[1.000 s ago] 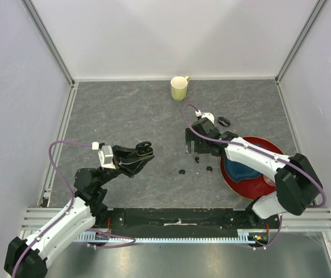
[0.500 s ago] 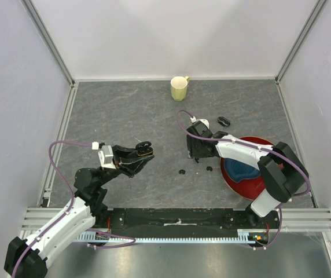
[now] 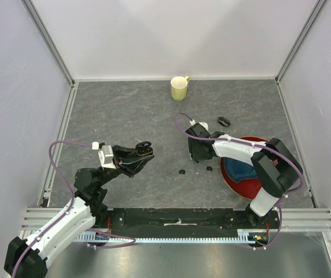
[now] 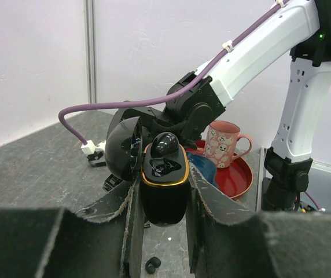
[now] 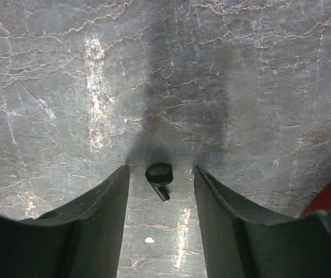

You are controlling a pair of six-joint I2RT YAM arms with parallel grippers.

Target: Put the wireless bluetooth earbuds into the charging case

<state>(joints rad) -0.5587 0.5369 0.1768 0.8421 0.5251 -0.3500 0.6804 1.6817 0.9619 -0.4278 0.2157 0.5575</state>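
Right elbow (image 3: 276, 165) inward; end effector (image 5: 161, 169) astride earbud (image 5: 158, 173)

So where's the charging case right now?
The case is held by the left gripper, left of centre in the top view. The nearest loose earbud lies on the table to its right.

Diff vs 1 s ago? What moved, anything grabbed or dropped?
The right arm's elbow swung left and its wrist shifted a little. The right gripper is open, its fingers either side of an earbud on the table. Nothing was grabbed or dropped. Unchanged: the left gripper is clamped on the charging case, and the mug, red plate and loose earbuds haven't moved.
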